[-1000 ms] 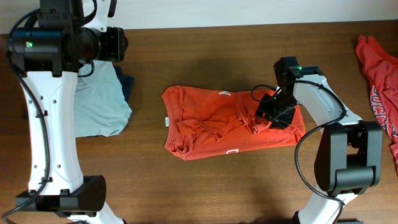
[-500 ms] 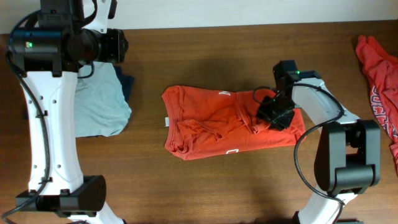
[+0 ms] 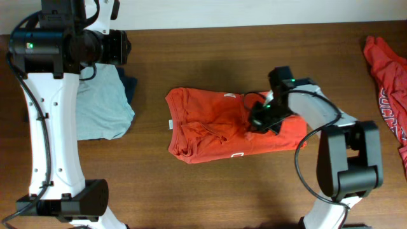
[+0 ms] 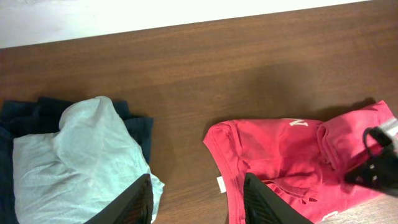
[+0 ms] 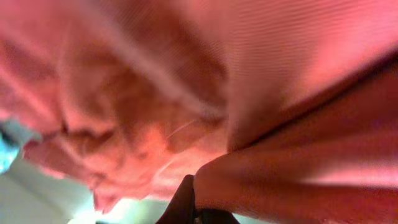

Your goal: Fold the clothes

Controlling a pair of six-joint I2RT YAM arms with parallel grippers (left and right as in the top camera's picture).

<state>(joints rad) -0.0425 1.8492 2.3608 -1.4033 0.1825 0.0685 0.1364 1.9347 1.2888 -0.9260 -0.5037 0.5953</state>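
An orange-red T-shirt (image 3: 210, 127) lies crumpled in the middle of the brown table (image 3: 210, 57), its small white label (image 3: 170, 124) at the left edge. My right gripper (image 3: 259, 119) sits over the shirt's right half, shut on a bunched fold of it. In the right wrist view the fabric (image 5: 186, 93) fills the frame and hides all but one dark finger (image 5: 186, 202). My left gripper (image 4: 199, 208) hangs high over the table's left part, open and holding nothing, with the shirt (image 4: 280, 149) to its right. A second orange-red shirt (image 3: 389, 83) lies rumpled at the far right edge.
A pale blue-grey garment (image 3: 102, 105) lies folded on a dark blue one (image 3: 130, 86) at the left, under the left arm. The right arm's base (image 3: 353, 159) stands at the front right, the left arm's base (image 3: 63, 200) at the front left.
My right gripper has shut on the shirt's right side and moved left, dragging that fabric toward the middle. The left arm has stayed still.
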